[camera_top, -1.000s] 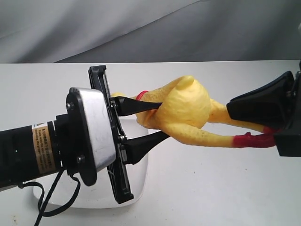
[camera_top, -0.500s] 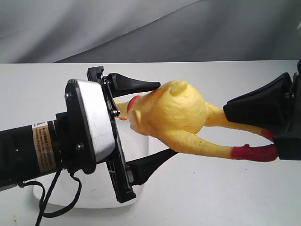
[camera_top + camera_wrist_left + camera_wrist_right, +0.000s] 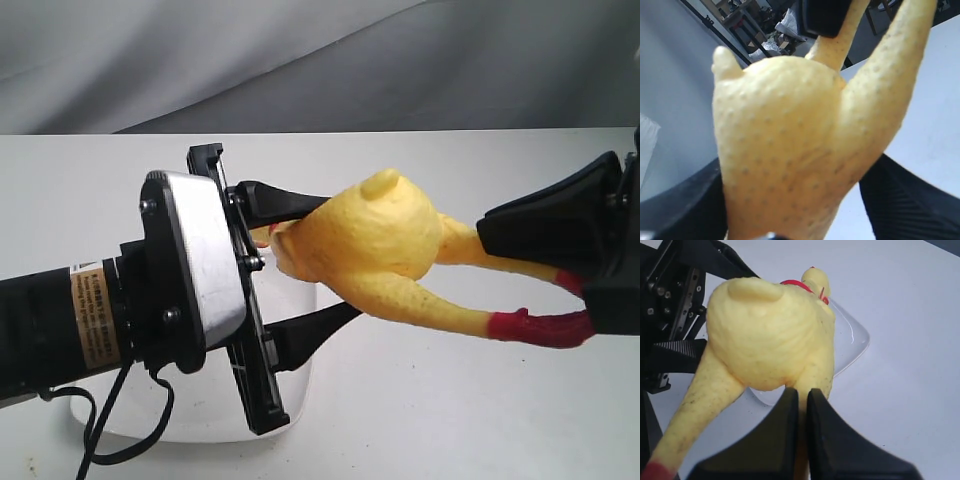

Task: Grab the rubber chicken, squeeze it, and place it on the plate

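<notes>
The rubber chicken (image 3: 380, 235) hangs in the air between both arms, above the white plate (image 3: 300, 400). My left gripper (image 3: 340, 258) has one finger on top of the plump yellow body and one under it, and both touch it. In the left wrist view the body (image 3: 780, 140) fills the space between the black fingers (image 3: 685, 205). My right gripper (image 3: 500, 240) is shut on one leg, which shows in the slit between its fingers (image 3: 785, 415). The other leg, with its red foot (image 3: 535, 327), hangs free. The red collar (image 3: 795, 284) and head point towards the left arm.
The plate (image 3: 855, 340) lies on the white table (image 3: 450, 400) below the left gripper, which partly hides it. A black cable (image 3: 120, 430) loops under the left arm. A grey backdrop (image 3: 320, 60) closes off the far side.
The left gripper's jaws were pinched deep into the chicken, then sprang wide open, and have now come partway together onto the body. The right gripper has kept its hold on the leg.
</notes>
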Tool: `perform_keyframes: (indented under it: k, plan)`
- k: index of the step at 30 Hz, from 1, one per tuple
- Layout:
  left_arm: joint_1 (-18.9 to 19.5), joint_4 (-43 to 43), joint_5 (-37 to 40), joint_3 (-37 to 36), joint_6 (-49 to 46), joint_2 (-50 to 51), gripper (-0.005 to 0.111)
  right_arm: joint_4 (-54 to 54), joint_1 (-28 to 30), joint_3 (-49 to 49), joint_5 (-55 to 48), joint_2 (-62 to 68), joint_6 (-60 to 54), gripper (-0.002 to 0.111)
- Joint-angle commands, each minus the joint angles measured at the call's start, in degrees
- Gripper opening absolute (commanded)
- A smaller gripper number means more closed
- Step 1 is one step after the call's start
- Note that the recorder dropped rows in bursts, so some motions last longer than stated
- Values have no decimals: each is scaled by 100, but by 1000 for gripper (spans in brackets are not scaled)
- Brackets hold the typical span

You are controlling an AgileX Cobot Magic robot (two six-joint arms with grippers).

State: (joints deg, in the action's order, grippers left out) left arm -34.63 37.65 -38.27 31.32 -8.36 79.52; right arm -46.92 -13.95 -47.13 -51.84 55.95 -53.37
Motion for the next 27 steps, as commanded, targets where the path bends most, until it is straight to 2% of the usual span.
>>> perform_keyframes:
  k: [1,3,14,16,18,22,24,27]
  plan:
    - [-30,-66,-31,33,101,-12,14,-172,-25,-1,30,-36,-47,0]
    - [-30,108,-31,33,81,-12,1,-172,-25,-1,30,-36,-47,0]
    - [-30,168,-22,33,115,-12,2,-172,-25,-1,30,-36,-47,0]
    - [-30,182,107,33,213,-12,8,-172,-25,-1,30,-36,-47,0]
    - [-30,182,266,33,213,-12,22,-172,-25,-1,30,-36,-47,0]
    - [-30,134,408,33,232,-12,68,-172,-25,-1,30,-36,-47,0]
    - [-30,-164,408,33,277,-12,84,-172,-25,-1,30,-36,-47,0]
    - [-30,-623,424,33,351,-12,90,-172,-25,-1,30,-36,-47,0]
